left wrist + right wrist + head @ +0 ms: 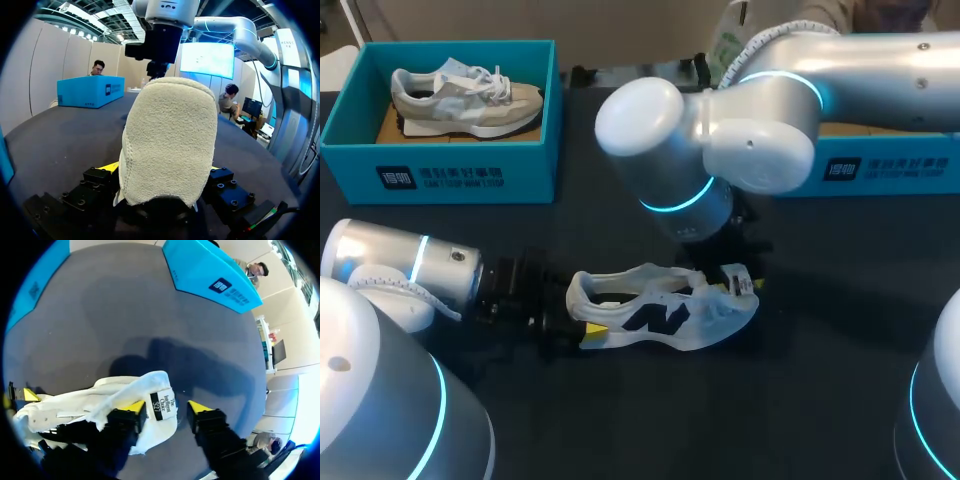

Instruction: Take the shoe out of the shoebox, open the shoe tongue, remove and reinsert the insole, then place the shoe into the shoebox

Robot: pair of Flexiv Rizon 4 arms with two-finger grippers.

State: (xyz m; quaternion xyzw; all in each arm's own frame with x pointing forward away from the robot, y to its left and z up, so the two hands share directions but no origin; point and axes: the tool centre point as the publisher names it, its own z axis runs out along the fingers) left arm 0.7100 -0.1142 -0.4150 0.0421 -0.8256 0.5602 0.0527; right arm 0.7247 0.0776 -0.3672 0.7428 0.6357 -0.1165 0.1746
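Note:
A white shoe (660, 318) with a dark logo stands upright on the black table (800, 400). My left gripper (582, 325) comes in low from the left and is shut on the shoe's heel. In the left wrist view the fleecy heel (167, 140) sits between both fingers, touching each. My right gripper (740, 283) hangs over the shoe's front. In the right wrist view it (166, 407) stands open around the pulled-up tongue (162, 405), which leans on one finger (131, 410) and is clear of the other.
An open blue shoebox (440, 170) at the back left holds a second, beige shoe (465, 100). Another blue box (885, 165) stands at the back right, behind my right arm. Bare table lies in front of the shoe.

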